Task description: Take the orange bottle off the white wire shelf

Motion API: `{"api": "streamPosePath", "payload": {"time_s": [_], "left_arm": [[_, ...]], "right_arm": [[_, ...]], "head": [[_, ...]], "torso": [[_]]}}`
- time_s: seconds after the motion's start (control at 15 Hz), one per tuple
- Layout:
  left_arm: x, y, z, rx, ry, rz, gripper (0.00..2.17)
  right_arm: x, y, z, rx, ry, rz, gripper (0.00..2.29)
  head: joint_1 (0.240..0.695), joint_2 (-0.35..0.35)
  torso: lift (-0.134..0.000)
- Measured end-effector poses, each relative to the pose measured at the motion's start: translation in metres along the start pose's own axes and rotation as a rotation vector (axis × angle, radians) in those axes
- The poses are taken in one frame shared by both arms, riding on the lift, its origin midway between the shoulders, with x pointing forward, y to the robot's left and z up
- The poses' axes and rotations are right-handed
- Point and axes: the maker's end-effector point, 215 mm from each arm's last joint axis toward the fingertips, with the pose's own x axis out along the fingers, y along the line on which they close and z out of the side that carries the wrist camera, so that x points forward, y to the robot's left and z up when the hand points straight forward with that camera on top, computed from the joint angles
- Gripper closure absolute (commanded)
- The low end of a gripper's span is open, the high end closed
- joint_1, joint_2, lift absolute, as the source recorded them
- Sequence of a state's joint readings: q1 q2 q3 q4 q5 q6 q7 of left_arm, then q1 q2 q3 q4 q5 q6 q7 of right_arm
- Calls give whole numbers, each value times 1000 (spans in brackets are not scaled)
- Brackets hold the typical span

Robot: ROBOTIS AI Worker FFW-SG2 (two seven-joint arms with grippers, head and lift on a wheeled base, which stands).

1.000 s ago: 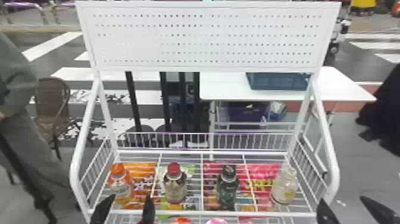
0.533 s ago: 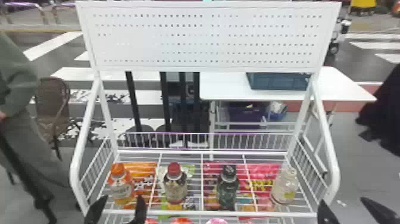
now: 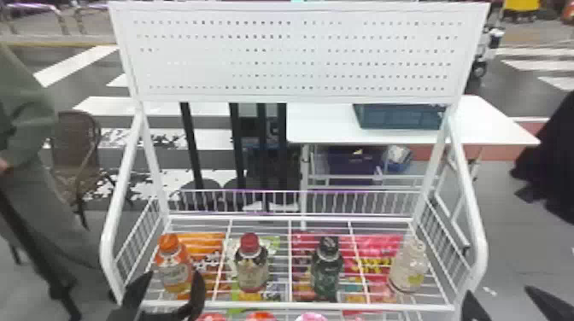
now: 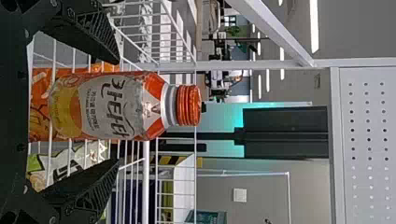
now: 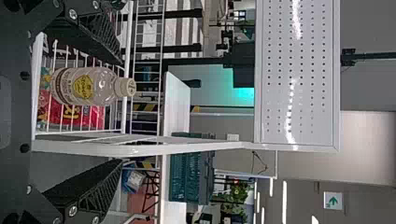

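The orange bottle [image 3: 174,267] stands upright at the left end of the white wire shelf [image 3: 294,305], between the spread fingers of the left pincer [image 3: 173,274], which grips nothing and is cut off by the head view's bottom edge. The right pincer [image 3: 499,292], also cut off there, is parted and empty near the shelf's right corner. Red and pink round things [image 3: 311,317] at that edge show too little to identify.
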State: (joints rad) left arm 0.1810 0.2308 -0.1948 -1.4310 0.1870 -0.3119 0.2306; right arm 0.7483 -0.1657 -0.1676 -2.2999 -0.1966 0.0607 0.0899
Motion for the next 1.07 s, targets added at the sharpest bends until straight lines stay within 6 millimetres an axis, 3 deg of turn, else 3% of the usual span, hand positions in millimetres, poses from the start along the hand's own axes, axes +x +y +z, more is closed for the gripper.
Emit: {"api": "streamPosePath", "payload": {"time_s": [0.4, 0.47, 0.53, 0.67, 0.73, 1.07], "left_arm": [[20, 4, 3, -4, -18, -4, 161], [23, 5, 4, -5, -19, -3, 272], [26, 6, 5, -6, -20, -4, 542], [28, 6, 6, -14, -21, -6, 1258], [28, 7, 7, -20, -22, -3, 1352], [22, 6, 11, -37, -29, 7, 1342]], "right_arm": [[-6, -4, -1, -13, 9, -6, 151], [-6, -5, -1, -15, 9, -8, 151], [-7, -6, -1, -16, 9, -8, 151], [-7, -6, -1, -16, 9, -8, 151], [-6, -6, 0, -16, 8, -7, 151], [-4, -4, 2, -13, 2, 2, 151]], "head": [[499, 0], [499, 0], [499, 0], [499, 0], [499, 0], [499, 0]], "torso": [[0], [0], [0], [0], [0], [0]]}}
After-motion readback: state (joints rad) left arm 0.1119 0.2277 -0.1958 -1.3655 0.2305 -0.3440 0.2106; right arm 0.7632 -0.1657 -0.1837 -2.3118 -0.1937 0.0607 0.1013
